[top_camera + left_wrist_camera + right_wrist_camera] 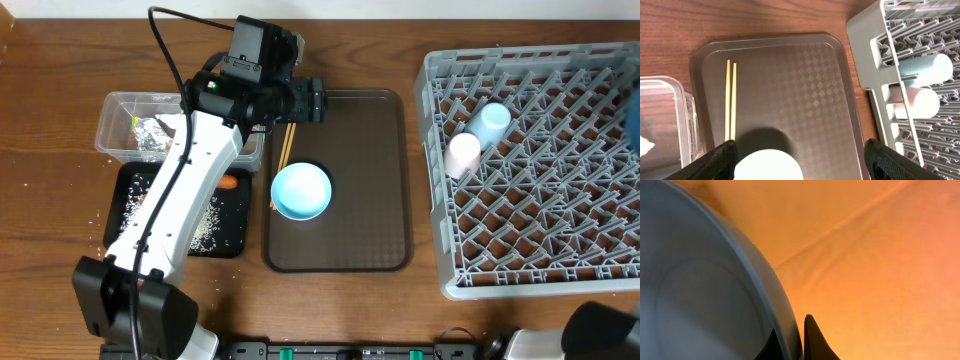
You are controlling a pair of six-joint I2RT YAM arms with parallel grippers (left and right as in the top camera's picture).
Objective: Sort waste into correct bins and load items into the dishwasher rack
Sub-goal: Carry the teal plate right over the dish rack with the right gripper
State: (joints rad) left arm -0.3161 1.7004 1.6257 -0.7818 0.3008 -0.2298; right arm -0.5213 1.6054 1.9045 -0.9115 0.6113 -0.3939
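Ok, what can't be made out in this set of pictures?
- Right wrist: the plate, pinched at its rim by the right gripper, is mostly cut off by the frame edges. The backdrop is an orange blur.
- Overhead: the left arm covers part of what lies in the clear tub and the black tray.
- Left wrist: the near ends of the chopsticks run out of sight beside the bowl.

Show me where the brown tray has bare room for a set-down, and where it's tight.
Free: the right half of the brown tray, between light blue bowl and right rim; also its near strip below the bowl. Tight: the left edge, where chopsticks lie and the left arm hangs over clear tub and black tray.
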